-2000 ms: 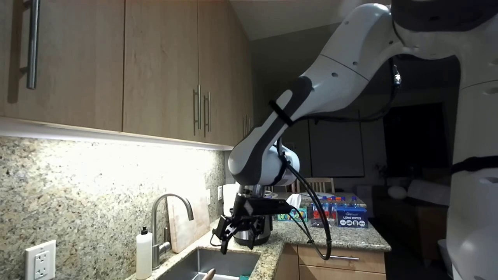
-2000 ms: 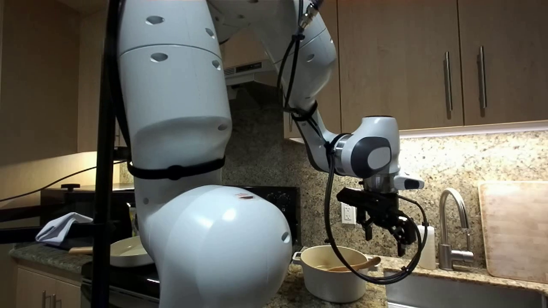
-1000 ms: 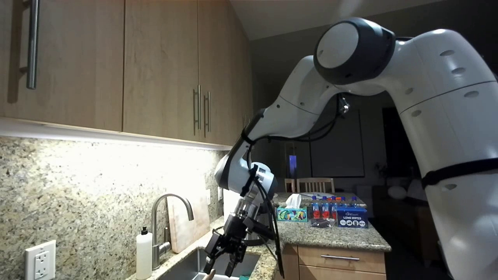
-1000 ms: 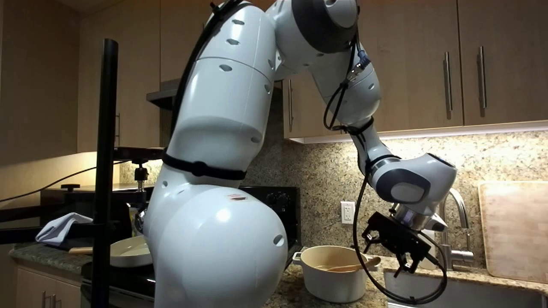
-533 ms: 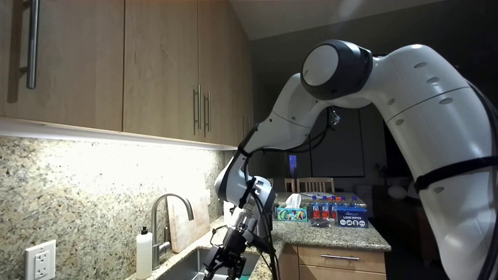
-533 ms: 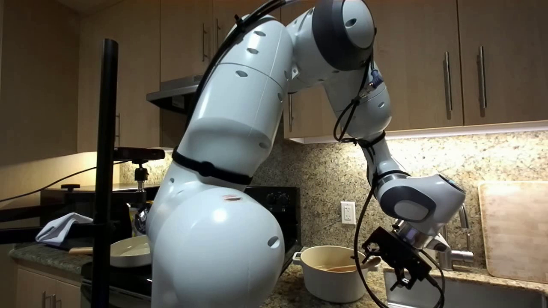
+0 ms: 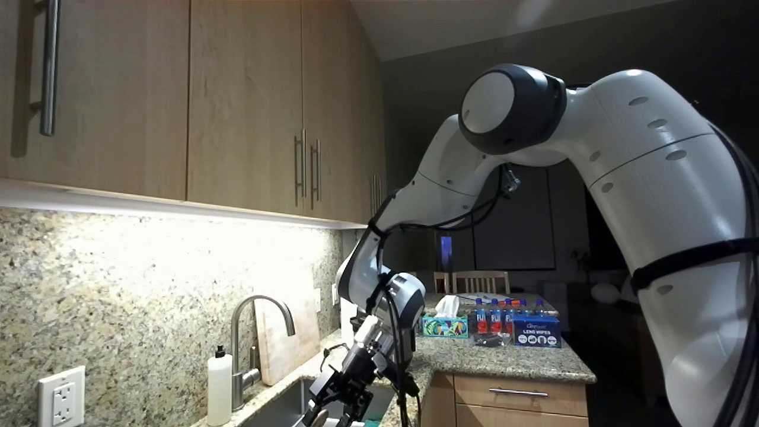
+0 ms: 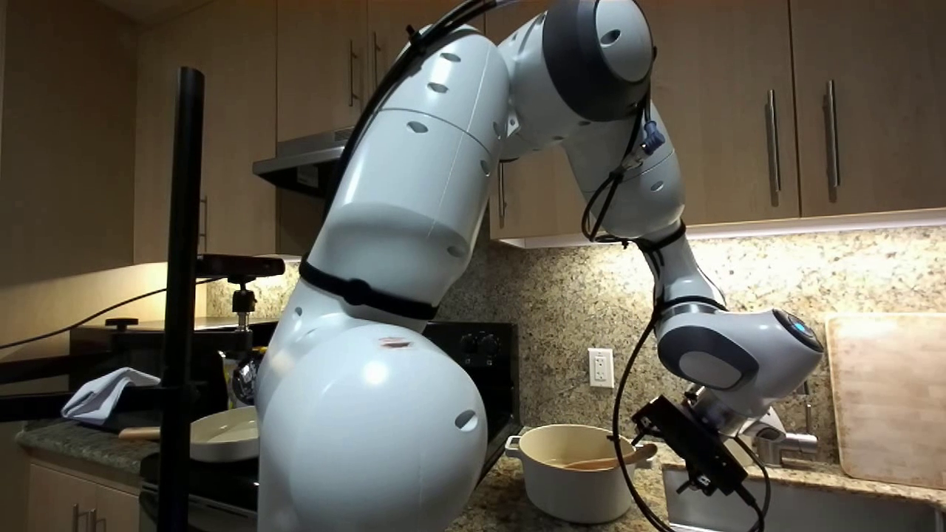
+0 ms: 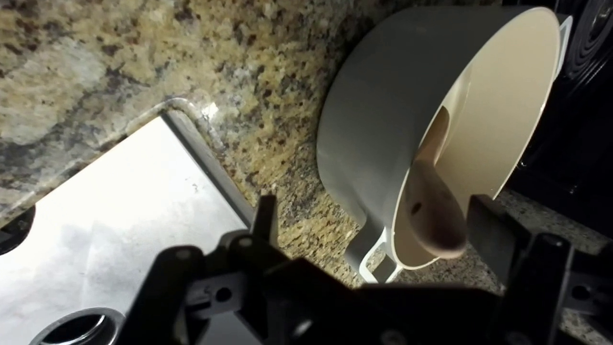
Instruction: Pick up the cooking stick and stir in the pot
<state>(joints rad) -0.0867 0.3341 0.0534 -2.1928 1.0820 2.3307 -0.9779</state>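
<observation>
The cooking stick, a wooden spoon (image 8: pixel 602 464), leans in the white pot (image 8: pixel 573 493) with its handle end over the rim toward the sink. In the wrist view the handle end (image 9: pixel 433 215) points toward the camera above the pot's cream inside, and the pot's grey outer wall (image 9: pixel 373 110) shows to the left of its opening. My gripper (image 9: pixel 373 206) is open and empty. The handle end appears between its fingers, nearer the right finger; I cannot tell if it touches. In both exterior views the gripper (image 8: pixel 665 457) (image 7: pixel 328 417) is tilted, beside the pot's sink side. The spoon's lower end is partly hidden.
The steel sink (image 9: pixel 143 191) lies beside the pot. The black stove (image 9: pixel 570 167) is on the pot's far side. A faucet (image 7: pixel 237 332), soap bottle (image 7: pixel 219 388) and cutting board (image 8: pixel 887 399) stand along the backsplash. A pan (image 8: pixel 225 436) sits on the stove.
The arm has come down and reached out toward the sink side of the pot, and the gripper has tilted. In the last half second it shifted slightly. The spoon and pot have not moved.
</observation>
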